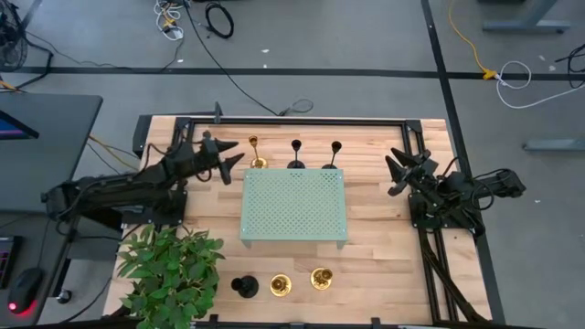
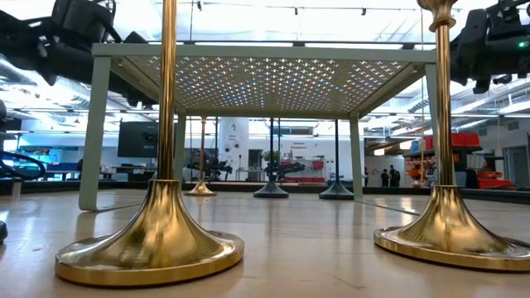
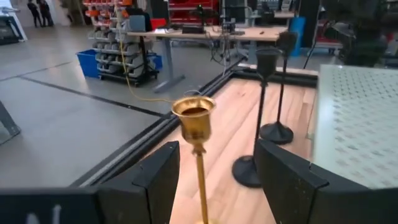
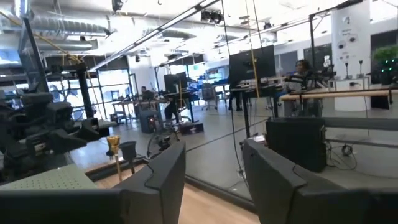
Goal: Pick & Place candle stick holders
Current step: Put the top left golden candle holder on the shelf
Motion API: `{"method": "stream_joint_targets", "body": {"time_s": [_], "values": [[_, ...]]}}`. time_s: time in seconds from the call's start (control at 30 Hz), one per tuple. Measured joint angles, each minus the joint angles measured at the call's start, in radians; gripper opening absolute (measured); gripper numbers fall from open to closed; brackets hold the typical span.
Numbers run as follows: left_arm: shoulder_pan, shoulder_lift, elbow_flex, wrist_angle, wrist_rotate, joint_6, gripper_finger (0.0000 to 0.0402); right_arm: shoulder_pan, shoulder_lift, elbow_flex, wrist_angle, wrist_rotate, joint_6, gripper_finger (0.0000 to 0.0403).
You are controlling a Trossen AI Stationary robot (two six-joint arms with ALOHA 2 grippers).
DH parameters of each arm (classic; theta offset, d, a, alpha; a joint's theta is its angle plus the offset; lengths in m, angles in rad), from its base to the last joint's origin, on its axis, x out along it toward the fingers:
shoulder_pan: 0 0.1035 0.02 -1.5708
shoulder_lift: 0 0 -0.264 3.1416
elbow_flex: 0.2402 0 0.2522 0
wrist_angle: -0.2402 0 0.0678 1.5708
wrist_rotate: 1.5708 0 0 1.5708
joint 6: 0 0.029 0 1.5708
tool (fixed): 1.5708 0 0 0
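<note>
Three candle stick holders stand on their round bases beyond the tray's far edge: a gold one (image 1: 258, 155) and two black ones (image 1: 296, 155) (image 1: 335, 155). Near the front edge stand a black one (image 1: 244, 287) and two gold ones (image 1: 280, 286) (image 1: 321, 278). My left gripper (image 1: 233, 157) is open beside the far gold holder. In the left wrist view its fingers (image 3: 158, 180) stand on either side of the gold stem (image 3: 200, 180) without touching it, the cup (image 3: 194, 118) above them. My right gripper (image 1: 393, 175) is open and empty to the right of the tray.
A pale green perforated tray (image 1: 292, 206) stands on legs at the table's middle. A potted plant (image 1: 169, 270) fills the near left corner. A dark frame (image 1: 302, 121) runs along the table's far and right edges. Bare wood lies between the tray and the right arm.
</note>
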Motion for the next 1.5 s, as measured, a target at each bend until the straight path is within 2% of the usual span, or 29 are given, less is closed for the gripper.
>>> {"method": "stream_joint_targets", "body": {"time_s": [0.2,0.33,0.43,0.57,0.87,1.2,1.5], "values": [[0.089,0.127,0.000,0.115,0.145,0.001,0.0211,0.000,0.000,0.000,0.013,-0.018,-0.050,0.0162],[0.144,0.233,0.000,0.242,0.136,-0.009,0.0211,0.000,0.000,0.000,0.013,-0.018,-0.077,0.0162],[0.171,0.279,0.000,0.249,0.186,-0.034,0.0211,0.000,0.000,0.000,0.013,-0.018,-0.104,0.0162],[0.176,0.331,0.000,0.259,0.221,-0.028,0.0211,0.000,0.000,0.000,0.012,-0.019,-0.100,0.0162],[0.176,0.495,0.002,0.497,0.273,-0.058,0.0211,0.000,0.000,0.000,0.012,-0.018,-0.113,0.0162],[0.160,0.630,0.064,0.517,0.308,-0.086,0.0211,0.000,0.000,0.000,0.012,-0.018,-0.111,0.0162],[0.160,0.632,0.069,0.515,0.307,-0.087,0.0211,0.000,0.000,0.000,0.011,-0.018,-0.120,0.0162]]}}
